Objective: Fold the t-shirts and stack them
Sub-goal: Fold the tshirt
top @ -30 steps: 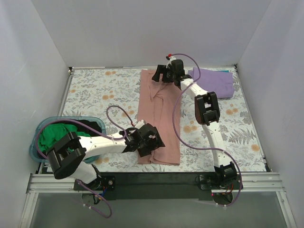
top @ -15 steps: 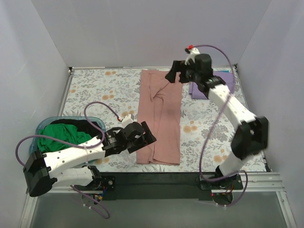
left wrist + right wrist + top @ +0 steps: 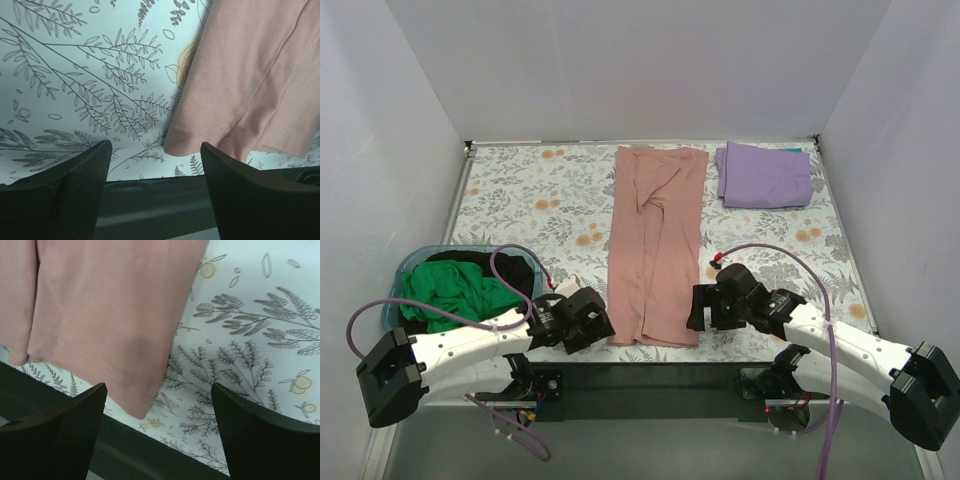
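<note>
Left fingers (image 3: 55, 195), right fingers (image 3: 50, 440): apart, empty, flanking dusty-pink t-shirt (image 3: 655, 240) near hem. Advice: pinch both corners evenly, through every layer.

Several t-shirts (image 3: 656, 240), one basket (image 3: 390, 306) (teal), two arms (image 3: 460, 345).

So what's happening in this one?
A two-armed robot is folding t-shirts. The pink shirt lies folded into a long strip down the middle of the table. The left hand and right hand are open by its two near corners, gripping nothing. A folded purple shirt rests at the far right; a green shirt waits in the basket.
</note>
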Controlling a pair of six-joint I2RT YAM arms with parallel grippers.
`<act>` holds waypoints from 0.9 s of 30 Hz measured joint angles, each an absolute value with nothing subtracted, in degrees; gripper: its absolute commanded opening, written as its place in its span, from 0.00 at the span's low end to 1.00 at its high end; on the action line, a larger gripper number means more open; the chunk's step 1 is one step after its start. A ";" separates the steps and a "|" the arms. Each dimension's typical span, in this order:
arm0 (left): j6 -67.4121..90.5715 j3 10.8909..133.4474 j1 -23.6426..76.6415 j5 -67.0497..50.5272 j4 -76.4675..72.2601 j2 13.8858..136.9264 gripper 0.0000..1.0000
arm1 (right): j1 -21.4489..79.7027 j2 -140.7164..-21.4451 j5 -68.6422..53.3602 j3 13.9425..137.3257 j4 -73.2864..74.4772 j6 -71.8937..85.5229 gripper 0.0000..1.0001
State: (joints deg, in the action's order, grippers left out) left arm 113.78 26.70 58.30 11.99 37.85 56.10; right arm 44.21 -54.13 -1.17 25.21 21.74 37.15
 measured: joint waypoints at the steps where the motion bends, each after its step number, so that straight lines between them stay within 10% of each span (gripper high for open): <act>1: 113.62 26.46 58.28 11.22 37.01 56.53 0.61 | 45.45 -53.54 -0.73 25.04 22.31 38.13 0.89; 12: 113.32 23.55 58.24 4.45 25.63 59.86 0.34 | 55.57 -54.00 1.39 23.53 20.82 46.92 0.71; 17: 113.30 22.52 58.22 2.70 23.05 61.01 0.02 | 56.40 -54.28 1.93 22.59 20.58 49.32 0.51; 23: 112.88 22.17 58.24 1.67 21.34 61.84 0.00 | 56.66 -54.52 3.29 21.54 20.45 50.33 0.05; 27: 112.79 21.30 58.24 0.95 20.99 60.60 0.00 | 56.66 -53.78 3.49 20.73 19.99 50.81 0.01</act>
State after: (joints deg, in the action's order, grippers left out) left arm 112.79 21.30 58.24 0.95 20.99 60.60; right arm 56.66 -53.78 3.49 20.73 19.99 50.81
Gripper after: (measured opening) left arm 0.024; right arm 0.027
